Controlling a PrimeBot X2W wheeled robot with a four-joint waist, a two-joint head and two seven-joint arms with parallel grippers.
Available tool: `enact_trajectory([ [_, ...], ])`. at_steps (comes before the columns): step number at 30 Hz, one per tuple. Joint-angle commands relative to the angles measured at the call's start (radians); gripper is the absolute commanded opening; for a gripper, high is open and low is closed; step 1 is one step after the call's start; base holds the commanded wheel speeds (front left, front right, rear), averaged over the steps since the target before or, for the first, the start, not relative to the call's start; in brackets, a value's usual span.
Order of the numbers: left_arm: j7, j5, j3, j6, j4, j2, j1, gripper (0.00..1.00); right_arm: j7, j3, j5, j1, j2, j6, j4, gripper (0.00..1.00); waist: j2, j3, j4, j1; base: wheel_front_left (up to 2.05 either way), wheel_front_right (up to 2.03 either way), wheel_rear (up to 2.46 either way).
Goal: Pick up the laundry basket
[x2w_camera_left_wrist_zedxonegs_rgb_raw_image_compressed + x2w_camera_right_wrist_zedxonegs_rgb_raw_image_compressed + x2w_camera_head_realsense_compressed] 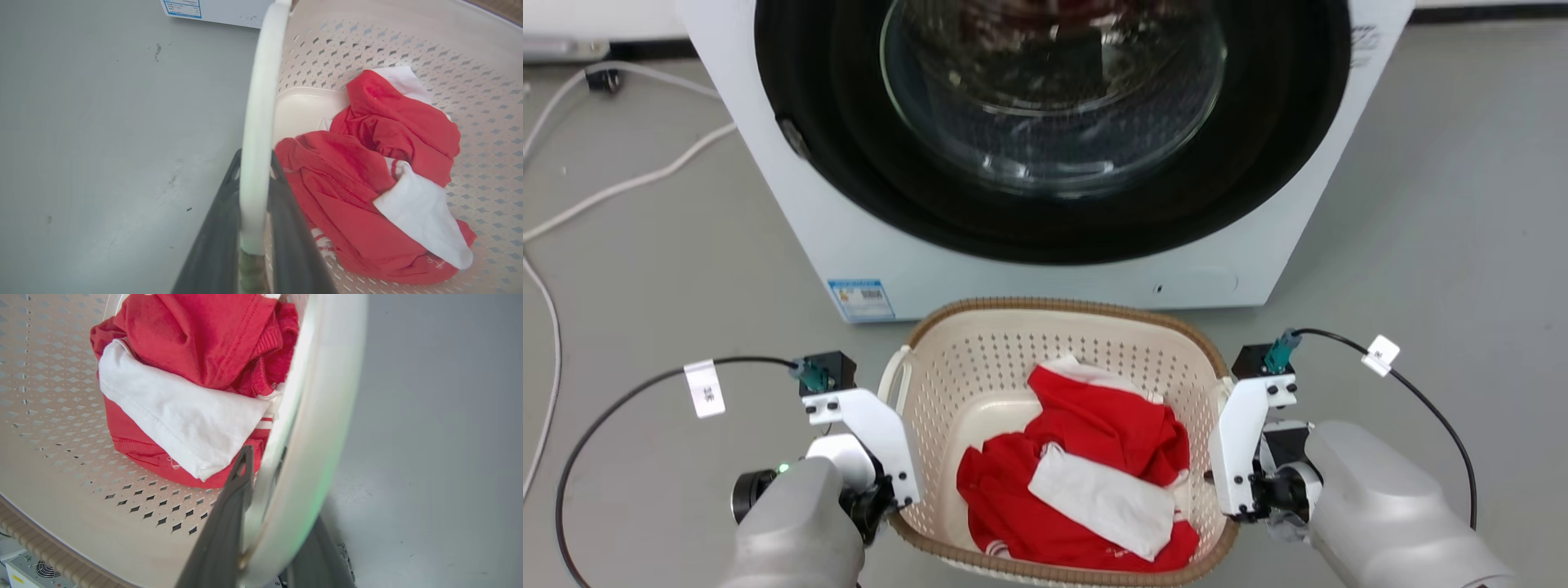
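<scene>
The cream laundry basket (pixel 1013 351) with its brown woven-look rim sits in front of me, between my two arms. Red and white clothes (pixel 1086 465) lie crumpled in it. In the left wrist view my left gripper (pixel 255 159) is shut on the basket's white left handle (pixel 259 102), which runs up between the two dark fingers. My right gripper (pixel 278 465) is shut on the white right handle (pixel 314 396) in the same way; its outer finger is mostly hidden behind the handle. Whether the basket is off the floor I cannot tell.
A white washing machine (pixel 866 245) with a round dark glass door (pixel 1054 106) stands just behind the basket. White cables (pixel 621 184) trail over the grey floor (pixel 1421 204) at the left. Each wrist carries a black cable with a white tag.
</scene>
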Motion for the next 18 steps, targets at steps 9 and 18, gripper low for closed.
enact_trajectory([
  [9, 0.019, -0.036, 0.007, 0.019, -0.008, -0.022, 0.073, 0.00, 0.000, 0.035, 0.055, 0.060, 0.002, 0.017, -0.020, 0.00, 0.0000, -0.124, -0.028, 0.0002, 0.00, 0.00, 0.00],
  [18, 0.069, -0.063, -0.001, 0.047, -0.007, -0.030, 0.124, 0.00, -0.002, 0.070, 0.090, 0.102, 0.003, 0.017, -0.010, 0.00, 0.0000, -0.167, -0.027, 0.0002, 0.00, 0.00, 0.00],
])
